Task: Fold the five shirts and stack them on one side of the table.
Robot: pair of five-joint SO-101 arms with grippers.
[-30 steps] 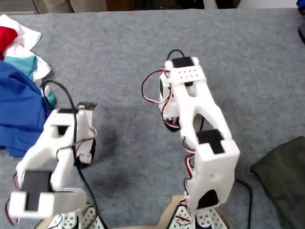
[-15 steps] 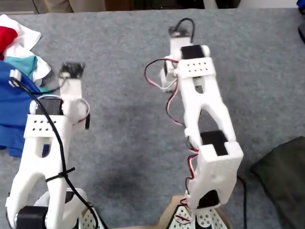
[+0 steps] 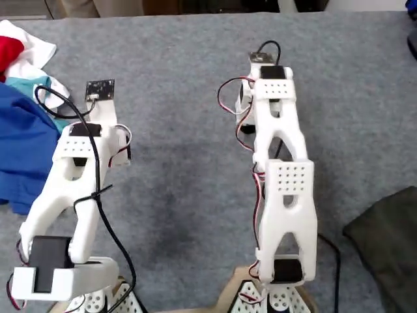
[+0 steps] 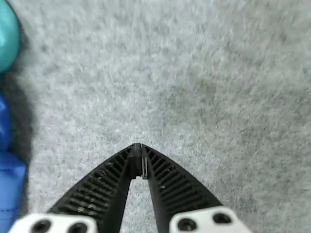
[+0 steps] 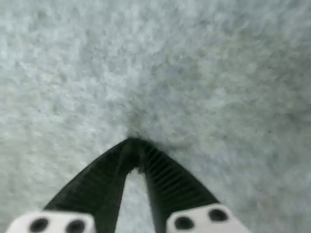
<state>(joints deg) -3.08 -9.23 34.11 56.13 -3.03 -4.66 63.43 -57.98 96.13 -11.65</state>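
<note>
Showing a loose heap of shirts at the far left edge of the desk (image 3: 169,59), none of them folded. Taking up most of the heap: a blue shirt (image 3: 23,150), rumpled in broad folds and running off the picture's side. Peeking out just behind it and touching it: a teal shirt (image 3: 40,88), bunched narrow. Lying behind that: a white shirt (image 3: 39,47), creased, with red cloth (image 3: 9,51) resting on it at the very edge; not telling whether the red is a shirt of its own. Sitting well apart at the near right corner: a dark shirt (image 3: 391,238), greenish grey, lying flatter than the others and partly cut off.

Extending over bare grey desk between the two lots: both arms. Standing just beside the heap: the left arm (image 3: 71,176), with its black cable (image 3: 49,107) looping over the heap's edge. Sitting pinched fully shut, tips meeting, gripping nothing: the left claw (image 4: 137,154), pointing down at bare desk, with teal and blue cloth at one side of its wrist view. Lying stretched farther out, near the middle of the desk: the right arm (image 3: 281,163). Sitting closed tip to tip as well, holding nothing: the right claw (image 5: 133,145), hovering low over the grey surface, casting a dark shadow just past the tips.
</note>
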